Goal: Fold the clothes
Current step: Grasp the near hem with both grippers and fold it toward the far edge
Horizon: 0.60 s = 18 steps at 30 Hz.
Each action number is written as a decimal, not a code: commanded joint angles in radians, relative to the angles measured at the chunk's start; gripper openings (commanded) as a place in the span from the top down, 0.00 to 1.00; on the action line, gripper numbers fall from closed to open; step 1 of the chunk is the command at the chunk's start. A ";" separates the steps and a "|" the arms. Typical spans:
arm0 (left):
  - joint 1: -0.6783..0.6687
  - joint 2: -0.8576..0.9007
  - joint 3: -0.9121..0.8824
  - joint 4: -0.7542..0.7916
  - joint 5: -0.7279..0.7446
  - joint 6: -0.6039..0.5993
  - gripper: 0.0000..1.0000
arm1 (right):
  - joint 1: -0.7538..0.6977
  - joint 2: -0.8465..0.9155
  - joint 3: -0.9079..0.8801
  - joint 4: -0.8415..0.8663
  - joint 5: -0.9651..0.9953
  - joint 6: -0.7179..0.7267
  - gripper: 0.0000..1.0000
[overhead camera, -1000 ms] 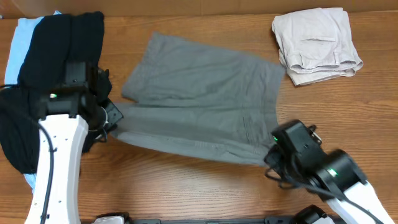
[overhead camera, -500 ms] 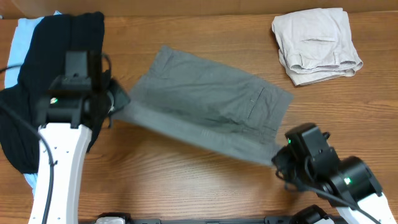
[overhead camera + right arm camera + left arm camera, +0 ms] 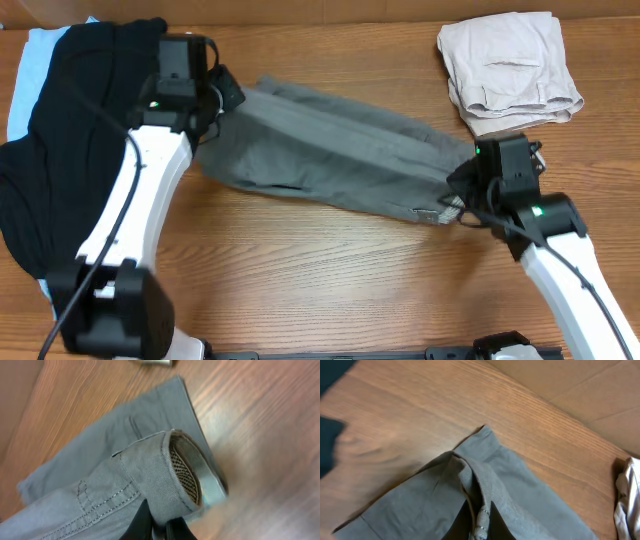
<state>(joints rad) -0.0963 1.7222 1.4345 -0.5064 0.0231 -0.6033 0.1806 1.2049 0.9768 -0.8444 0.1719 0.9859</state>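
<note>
Wood tbl [image 3: 300, 265], grey shorts [image 3: 330, 155], beige shorts [image 3: 510, 70]

We see open desk [image 3: 330, 285] across the lower centre of the frame, between the two arms. That is the widest lane. The grey shorts [image 3: 330, 155] run diagonally from upper left-centre to mid right, held up at both ends, so going from the lower half to the upper half means passing over them. Upper centre has a bare strip of wood above the shorts, up to the top edge. Upper right is blocked by the beige shorts [image 3: 508, 72], with only a narrow gap to the grey pair's right end. The left side is blocked by the black garment [image 3: 60, 140], with the light-blue garment [image 3: 22, 75] showing at its edge. The left arm [image 3: 130, 220] cuts across the lower left, and the right arm [image 3: 565, 265] across the lower right.
</note>
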 commanded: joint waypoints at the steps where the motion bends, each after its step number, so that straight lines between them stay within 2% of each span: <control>1: 0.034 0.073 0.008 0.093 -0.129 -0.006 0.96 | -0.074 0.091 0.006 0.044 0.179 -0.074 0.96; 3: 0.029 0.112 0.008 0.151 -0.122 -0.006 0.96 | -0.084 0.148 0.006 0.094 0.179 -0.075 0.96; 9: 0.015 0.211 0.008 0.282 -0.123 -0.006 0.87 | -0.088 0.310 0.006 0.259 0.179 -0.104 0.96; 10: 0.015 0.223 0.008 0.301 -0.122 -0.006 0.83 | -0.088 0.329 0.006 0.277 0.179 -0.103 0.96; 11: 0.014 0.236 0.008 0.320 -0.119 -0.005 0.71 | -0.088 0.348 0.006 0.297 0.180 -0.104 0.94; 12: 0.013 0.248 0.008 0.340 -0.119 -0.005 0.50 | -0.088 0.371 0.006 0.324 0.183 -0.103 0.89; 13: 0.013 0.259 0.008 0.357 -0.119 -0.002 0.16 | -0.088 0.391 0.006 0.353 0.189 -0.104 0.71; 14: 0.012 0.269 0.008 0.373 -0.119 -0.002 0.00 | -0.088 0.406 0.006 0.380 0.198 -0.104 0.49; 16: 0.011 0.278 0.008 0.399 -0.119 -0.002 0.00 | -0.088 0.430 0.006 0.443 0.221 -0.105 0.00; 18: 0.011 0.278 0.008 0.421 -0.119 0.019 0.00 | -0.088 0.433 0.006 0.476 0.235 -0.107 0.00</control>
<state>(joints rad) -0.0826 1.9877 1.4330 -0.1093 -0.0620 -0.6060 0.0933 1.6329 0.9752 -0.3977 0.3325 0.8894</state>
